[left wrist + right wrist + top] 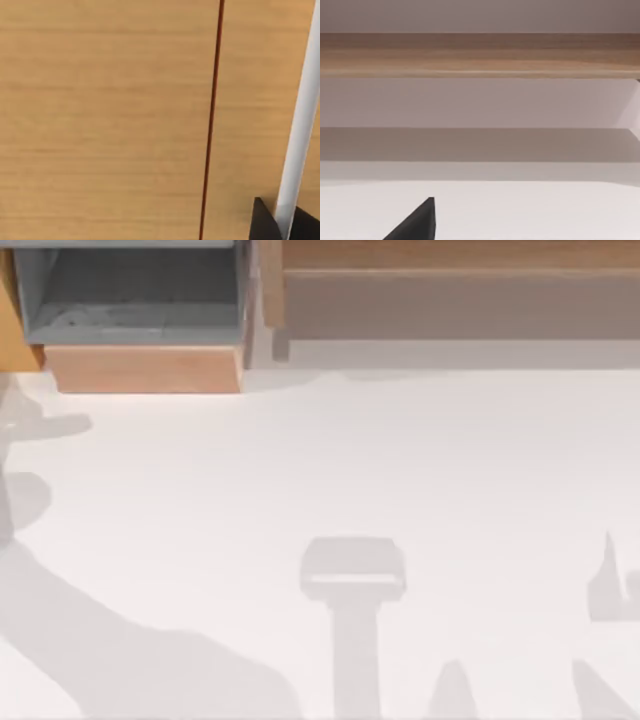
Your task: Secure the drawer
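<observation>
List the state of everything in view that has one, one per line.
drawer: pulled out, grey inside showing from above, nothing visible in it.
shelf unit: standing at the table's far edge, right of the drawer.
left gripper: close against a light wooden panel.
right gripper: low over the table, facing the shelf unit.

drawer (pixel 145 368): you see it cut off by the top edge.
shelf (pixel 455 300): cut at top and right edges.
left jaws: you can't tell their state.

The drawer (pixel 140 368) sits pulled open at the counter's far left, its light-orange wooden front panel facing forward, grey walls and floor exposed.
</observation>
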